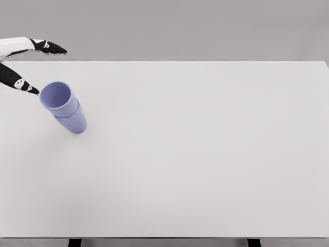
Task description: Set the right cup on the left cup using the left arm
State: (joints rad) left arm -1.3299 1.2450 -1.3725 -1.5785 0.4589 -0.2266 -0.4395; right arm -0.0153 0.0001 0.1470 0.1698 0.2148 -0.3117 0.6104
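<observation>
On the table's point(205, 154) left, upper cup point(59, 98) nested in lower cup point(74, 121), left hand point(31, 67) fingers spread, empty

At the upper left of the frame the left hand point(31, 67) shows a smooth white casing giving way to glossy black fingers point(54, 49), with small white dots marking the lower black finger.

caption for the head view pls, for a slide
Two nested lavender cups on white table, open left hand beside them.
</observation>
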